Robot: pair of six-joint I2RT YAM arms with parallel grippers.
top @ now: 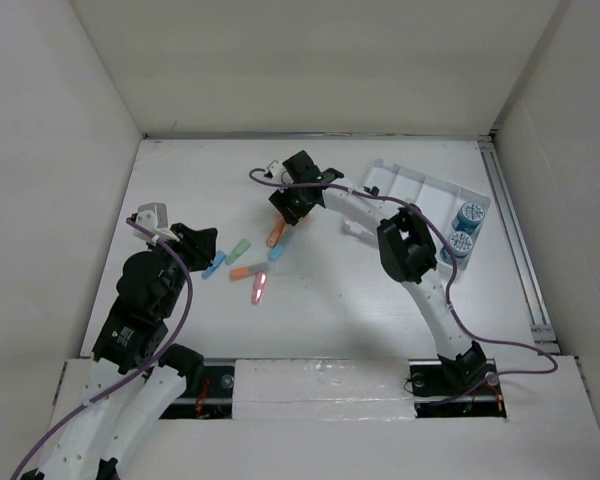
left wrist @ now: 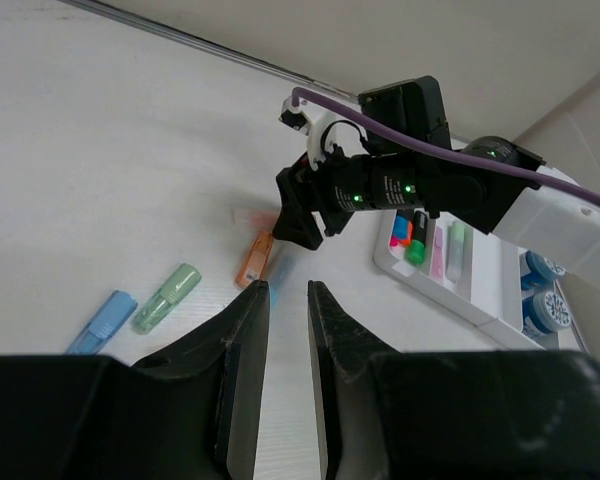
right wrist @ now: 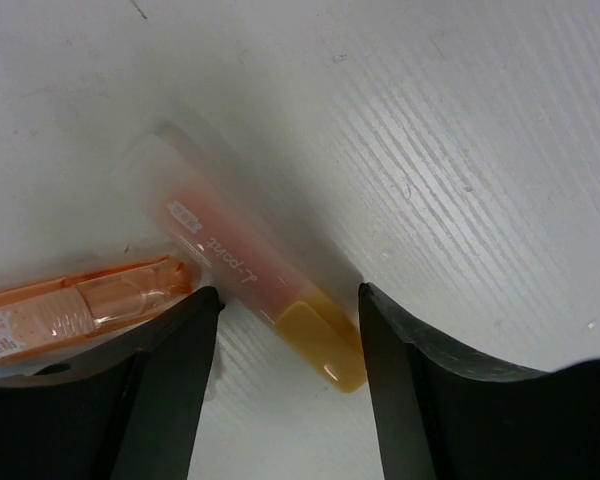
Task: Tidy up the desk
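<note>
Between the spread jaws of the right gripper (right wrist: 285, 300), low over the desk (top: 380, 300): one peach highlighter (right wrist: 242, 270) with a yellow-orange end, lying flat. A finger stood on either side of it, with a clear gap only at the left one. Nothing was gripped.

Just beside it, at the left finger: one orange highlighter (right wrist: 80, 305), also flat on the surface and touching or nearly touching the peach one.

Left gripper (left wrist: 288, 300): jaws drawn close with only a narrow slit between them, and nothing in it. It hung above the desk to the left of the loose group and was engaged with no item.

Loose stock near mid-desk, counted from overhead:
- one blue highlighter (top: 213, 266)
- one green highlighter (top: 240, 247)
- one pink highlighter (top: 259, 288)
- a second orange highlighter (top: 245, 271)
- a second blue one (top: 280, 248), lying by the peach piece

That made about seven pens not yet put away.

White compartmented tray (top: 420, 185), far right of the desk and well apart from the loose group: the left wrist view showed several markers already lying in its slots. Two blue tape rolls (top: 468, 215) stood at its right end.

Assessment: the task was partly done. Some pens were filed, while the cluster at mid-desk was outstanding. The step in hand appeared to be closing on the peach highlighter, with its carry to the tray to follow. The neighbouring orange pen sat close enough to be nudged.
</note>
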